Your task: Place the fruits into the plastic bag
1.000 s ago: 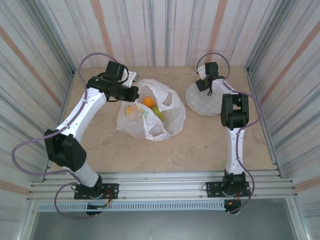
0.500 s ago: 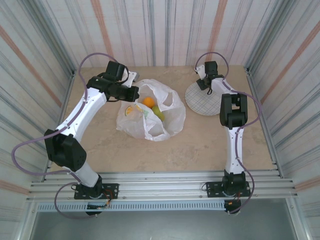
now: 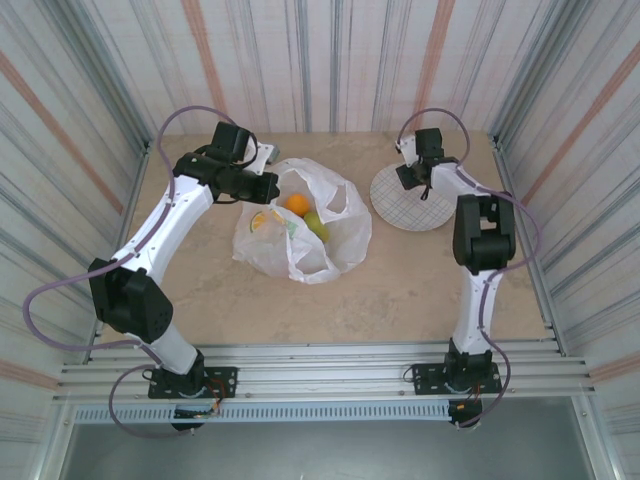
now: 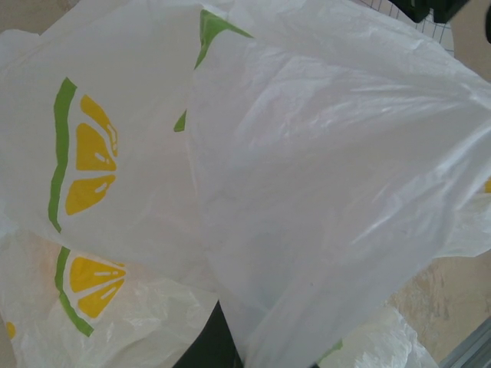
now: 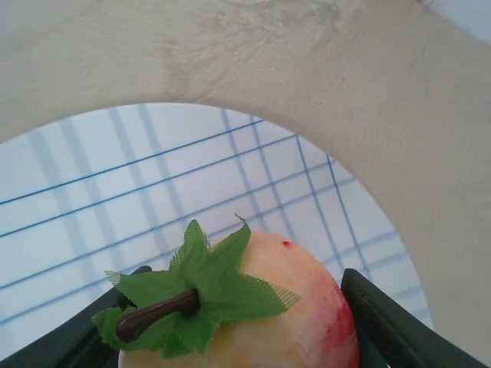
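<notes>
Right end effector (image 3: pixel 409 173) is clasping the fruit (image 5: pixel 261 307) across its round middle (light, smooth, probably rolls); left end effector (image 3: pixel 268 186) is pinching the flimsy plastic bag (image 3: pixel 335 240).

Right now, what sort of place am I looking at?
Probably a lab robot cell rather than a kitchen: two arms bolted to an aluminium rail, striped sheeting walling in a table, with a plastic bag and toy fruit as props.
</notes>
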`<state>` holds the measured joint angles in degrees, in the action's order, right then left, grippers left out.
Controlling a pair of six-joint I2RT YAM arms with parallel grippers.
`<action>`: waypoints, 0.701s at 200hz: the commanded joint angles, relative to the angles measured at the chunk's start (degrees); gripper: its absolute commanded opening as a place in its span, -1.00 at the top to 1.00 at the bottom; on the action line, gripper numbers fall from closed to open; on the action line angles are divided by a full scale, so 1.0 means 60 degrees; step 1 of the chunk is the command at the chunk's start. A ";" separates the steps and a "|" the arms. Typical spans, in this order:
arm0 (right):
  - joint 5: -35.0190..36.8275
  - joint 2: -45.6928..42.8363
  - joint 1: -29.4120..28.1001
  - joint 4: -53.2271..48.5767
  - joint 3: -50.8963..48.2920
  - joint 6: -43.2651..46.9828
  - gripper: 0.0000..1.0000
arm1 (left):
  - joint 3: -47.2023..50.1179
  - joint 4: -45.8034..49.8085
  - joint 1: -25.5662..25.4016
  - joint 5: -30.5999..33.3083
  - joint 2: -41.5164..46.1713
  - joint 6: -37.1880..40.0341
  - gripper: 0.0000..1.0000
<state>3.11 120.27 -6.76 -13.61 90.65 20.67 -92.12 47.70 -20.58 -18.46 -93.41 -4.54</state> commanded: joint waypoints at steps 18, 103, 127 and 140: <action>-0.1267 -0.3348 -0.0754 0.0842 -0.3088 -0.2639 0.11 | 0.0044 0.0044 0.0075 -0.0296 0.0187 -0.0108 1.00; -0.2347 -0.8028 -0.2969 0.0327 -0.7148 -0.4207 0.11 | 0.0074 -0.0006 0.0075 -0.0424 0.0179 -0.0204 1.00; -0.2907 -0.8243 -0.3510 0.1357 -0.7922 -0.4318 0.12 | 0.0056 -0.0013 0.0075 -0.0505 0.0216 -0.0231 1.00; -0.2973 -0.7962 -0.3835 0.2048 -0.8034 -0.4341 0.12 | 0.0074 -0.0032 0.0075 -0.0513 0.0231 -0.0227 1.00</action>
<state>-11.49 71.22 -27.16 -7.75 44.56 -3.07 -92.12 47.70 -20.58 -20.16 -93.41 -5.15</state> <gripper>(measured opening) 0.611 0.048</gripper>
